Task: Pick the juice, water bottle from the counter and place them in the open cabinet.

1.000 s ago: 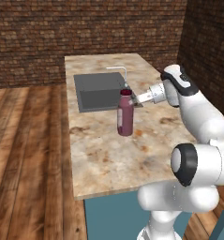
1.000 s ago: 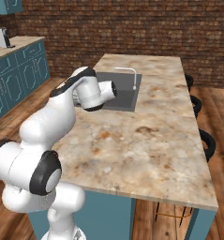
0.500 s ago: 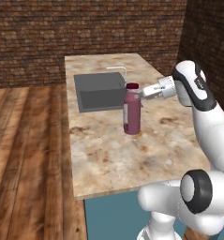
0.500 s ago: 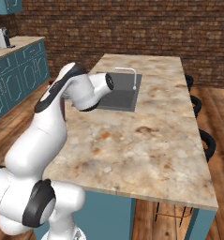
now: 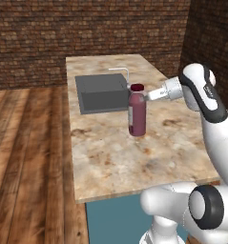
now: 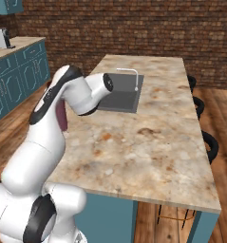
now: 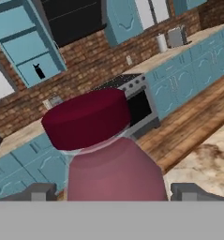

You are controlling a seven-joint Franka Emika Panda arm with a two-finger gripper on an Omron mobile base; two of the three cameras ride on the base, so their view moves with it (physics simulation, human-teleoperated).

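the juice (image 5: 137, 114), a maroon-capped bottle with a white label on its side, stands upright on the counter (image 5: 129, 152) just beside the sink (image 5: 100, 93), while the gripper (image 7: 114, 191) sits spread wide with a finger on each side of the bottle's shoulder, not pinching it.

The white robot arm with dark joints (image 6: 70, 97) is bending over the beige marbled stone table (image 6: 148, 137). A sliver of the dark maroon juice bottle (image 6: 61, 116) is peeking out behind it. A dark grey sink (image 6: 120, 97) with a thin curved faucet (image 6: 130, 76) is sitting in the table beyond. Teal base cabinets (image 6: 15, 71) are standing far left.
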